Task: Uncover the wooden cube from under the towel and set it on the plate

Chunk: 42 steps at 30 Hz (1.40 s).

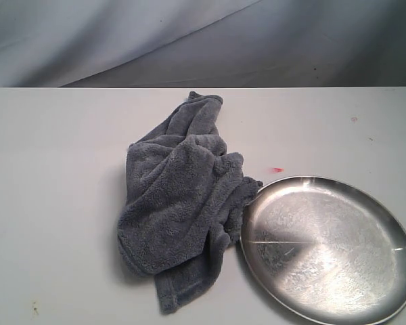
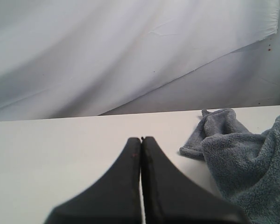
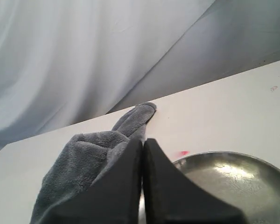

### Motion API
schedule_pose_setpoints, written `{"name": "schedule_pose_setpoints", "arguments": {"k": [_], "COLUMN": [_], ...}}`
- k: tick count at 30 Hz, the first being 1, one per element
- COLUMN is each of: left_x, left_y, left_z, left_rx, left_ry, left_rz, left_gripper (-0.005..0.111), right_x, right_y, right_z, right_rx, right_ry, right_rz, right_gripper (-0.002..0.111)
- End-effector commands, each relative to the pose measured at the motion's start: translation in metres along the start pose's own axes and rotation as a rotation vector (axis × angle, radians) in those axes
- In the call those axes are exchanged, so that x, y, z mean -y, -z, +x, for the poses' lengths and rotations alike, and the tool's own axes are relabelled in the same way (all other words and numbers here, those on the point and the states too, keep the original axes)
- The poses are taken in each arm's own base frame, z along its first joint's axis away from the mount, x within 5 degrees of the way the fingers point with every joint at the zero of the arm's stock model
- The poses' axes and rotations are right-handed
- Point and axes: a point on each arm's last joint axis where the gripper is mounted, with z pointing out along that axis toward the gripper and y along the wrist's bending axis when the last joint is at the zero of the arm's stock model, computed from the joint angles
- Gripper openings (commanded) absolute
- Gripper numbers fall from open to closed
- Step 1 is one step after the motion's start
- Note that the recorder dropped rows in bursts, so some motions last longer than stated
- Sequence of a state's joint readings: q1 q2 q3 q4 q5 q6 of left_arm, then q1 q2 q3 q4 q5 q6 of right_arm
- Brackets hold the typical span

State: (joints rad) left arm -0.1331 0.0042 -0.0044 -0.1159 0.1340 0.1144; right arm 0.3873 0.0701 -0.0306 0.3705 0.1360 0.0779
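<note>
A rumpled grey-blue towel (image 1: 179, 200) lies heaped in the middle of the white table, bulging as if over something; the wooden cube is hidden. The towel's right edge touches the rim of the empty silver plate (image 1: 328, 247) at the front right. Neither gripper shows in the exterior view. In the left wrist view my left gripper (image 2: 141, 138) is shut with nothing in it, with the towel (image 2: 245, 158) off to one side. In the right wrist view my right gripper (image 3: 143, 140) is shut and empty, in front of the towel (image 3: 91, 158) and the plate (image 3: 233, 179).
A small red mark (image 1: 277, 169) sits on the table just behind the plate. A grey draped cloth backdrop (image 1: 203, 40) hangs behind the table's far edge. Bare white tabletop (image 1: 54, 203) stretches to the left of the towel.
</note>
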Motion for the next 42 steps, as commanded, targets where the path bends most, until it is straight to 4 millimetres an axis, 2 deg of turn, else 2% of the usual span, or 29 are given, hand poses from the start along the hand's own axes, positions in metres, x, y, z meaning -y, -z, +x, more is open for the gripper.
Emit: {"name": "schedule_pose_setpoints", "arguments": {"k": [1, 8, 16, 25, 32, 42], "left_x": [0.0, 0.0, 0.0, 0.0, 0.0, 0.0], "left_y": [0.0, 0.0, 0.0, 0.0, 0.0, 0.0], "left_z": [0.001, 0.001, 0.001, 0.001, 0.001, 0.001], "left_rx": [0.002, 0.002, 0.002, 0.002, 0.002, 0.002], "left_ry": [0.004, 0.004, 0.004, 0.004, 0.004, 0.004], "left_rz": [0.005, 0.005, 0.005, 0.005, 0.005, 0.005], "left_gripper": [0.0, 0.0, 0.0, 0.0, 0.0, 0.0], "right_x": [-0.008, -0.021, -0.033, -0.046, -0.052, -0.065], "right_y": [0.003, 0.006, -0.01, -0.04, -0.07, -0.114], "right_z": [-0.013, -0.031, -0.05, -0.062, -0.066, -0.082], "right_rx": [0.02, -0.01, -0.169, -0.333, -0.483, -0.664], "right_ry": [0.01, 0.076, 0.161, 0.178, 0.174, 0.193], "right_rz": [-0.04, -0.06, -0.04, -0.074, -0.075, -0.109], "right_gripper": [0.0, 0.0, 0.0, 0.0, 0.0, 0.0]}}
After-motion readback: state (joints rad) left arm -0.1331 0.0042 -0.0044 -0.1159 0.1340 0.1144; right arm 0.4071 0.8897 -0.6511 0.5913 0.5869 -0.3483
